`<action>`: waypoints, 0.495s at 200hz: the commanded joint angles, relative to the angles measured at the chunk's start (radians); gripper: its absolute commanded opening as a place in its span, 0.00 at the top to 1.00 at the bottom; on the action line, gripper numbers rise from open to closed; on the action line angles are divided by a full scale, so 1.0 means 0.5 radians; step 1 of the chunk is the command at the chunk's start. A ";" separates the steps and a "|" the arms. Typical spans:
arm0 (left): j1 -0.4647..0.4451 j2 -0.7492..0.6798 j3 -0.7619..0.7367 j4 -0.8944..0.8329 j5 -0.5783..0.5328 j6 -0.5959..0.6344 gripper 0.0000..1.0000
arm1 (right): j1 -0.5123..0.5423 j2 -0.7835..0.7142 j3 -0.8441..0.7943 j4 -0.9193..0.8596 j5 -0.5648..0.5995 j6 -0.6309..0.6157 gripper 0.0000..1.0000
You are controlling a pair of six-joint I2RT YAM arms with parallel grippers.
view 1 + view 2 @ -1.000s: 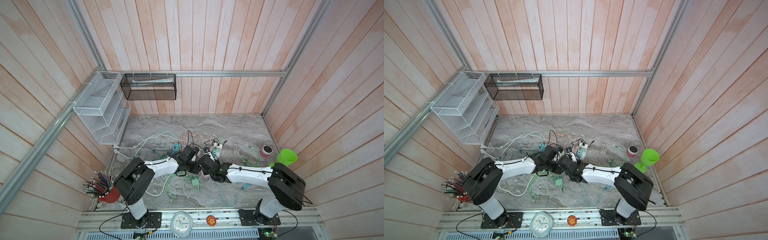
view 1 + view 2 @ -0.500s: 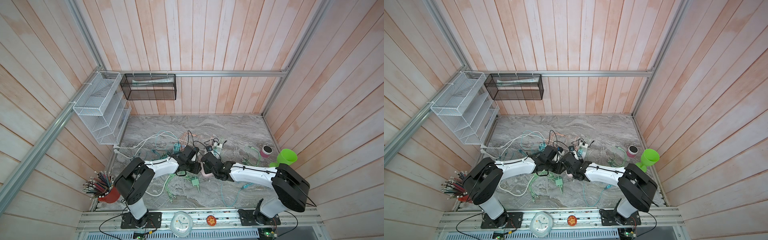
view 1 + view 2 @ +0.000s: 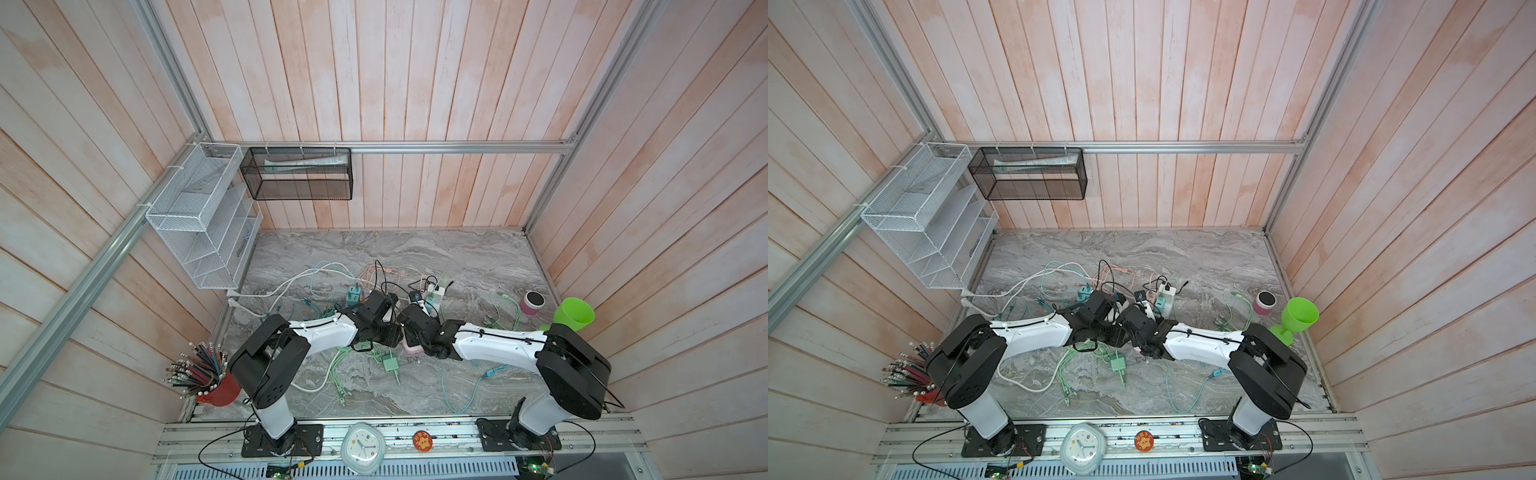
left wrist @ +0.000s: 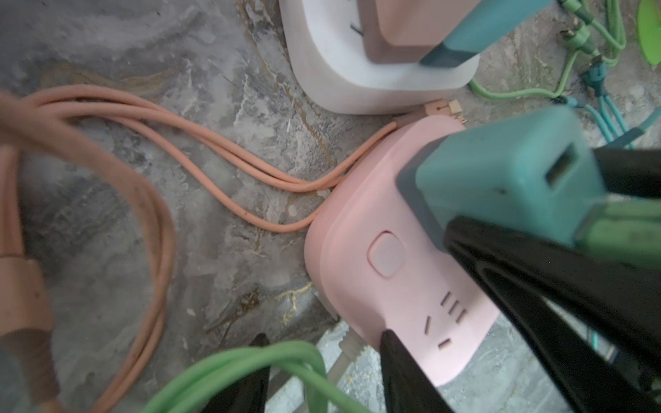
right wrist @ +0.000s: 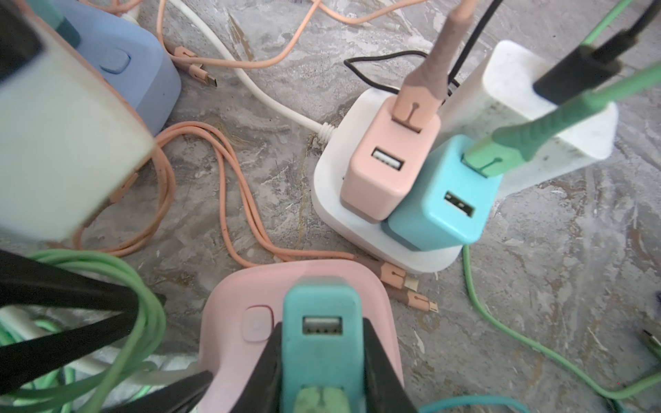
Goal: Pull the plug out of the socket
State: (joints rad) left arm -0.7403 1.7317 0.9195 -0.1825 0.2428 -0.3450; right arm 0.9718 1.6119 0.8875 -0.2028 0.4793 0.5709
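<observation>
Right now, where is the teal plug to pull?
In the right wrist view the teal plug sits in the pink socket, pinched by the right claw, beside the white socket, in the middle of the table.

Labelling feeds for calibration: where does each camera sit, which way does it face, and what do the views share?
Top views: high above the front, looking down on the marble table; left arm and right arm show.
Left wrist: on the left arm, facing the pink socket; left end effector tips show.
Right wrist: on the right arm, facing the teal plug clamped in the right end effector.
Shared: both wrist views show plug and socket.
</observation>
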 commanded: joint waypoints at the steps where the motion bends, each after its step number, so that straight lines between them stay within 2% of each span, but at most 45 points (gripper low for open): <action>1: -0.055 0.188 -0.083 -0.079 -0.005 0.014 0.48 | 0.083 0.100 0.009 0.190 -0.397 0.139 1.00; 35: -0.060 0.205 -0.073 -0.069 -0.007 0.002 0.48 | 0.086 0.083 0.036 0.198 -0.388 0.110 1.00; 68: -0.084 0.245 -0.018 -0.097 -0.023 0.010 0.48 | 0.109 0.229 0.144 0.238 -0.507 0.069 1.00; 99: -0.097 0.241 -0.017 -0.094 -0.020 0.009 0.48 | 0.151 0.330 0.236 0.166 -0.485 0.036 1.00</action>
State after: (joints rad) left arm -0.7403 1.7485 0.9421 -0.1905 0.2253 -0.3450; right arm 0.9749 1.6791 0.9661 -0.2493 0.5167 0.5526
